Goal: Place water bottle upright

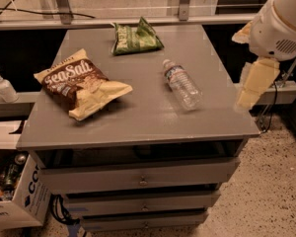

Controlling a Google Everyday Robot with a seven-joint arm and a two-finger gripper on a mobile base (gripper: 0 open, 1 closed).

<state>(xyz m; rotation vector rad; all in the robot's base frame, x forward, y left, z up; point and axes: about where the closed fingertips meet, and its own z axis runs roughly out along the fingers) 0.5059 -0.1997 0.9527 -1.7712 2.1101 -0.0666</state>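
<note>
The water bottle (pixel 182 84) lies on its side on the grey cabinet top (pixel 138 117), right of centre. It is clear and ribbed, with its white cap pointing to the far left and a white-and-blue label near the neck. My gripper (pixel 251 85) hangs from the white arm (pixel 281 23) at the right, beside the cabinet's right edge. It is to the right of the bottle and apart from it. It holds nothing that I can see.
A brown Sea Salt chip bag (pixel 79 83) lies at the left of the top. A green snack bag (pixel 135 37) lies at the back. A white pump dispenser (pixel 4 87) stands on a shelf at left. A cardboard box (pixel 15 196) sits on the floor at lower left.
</note>
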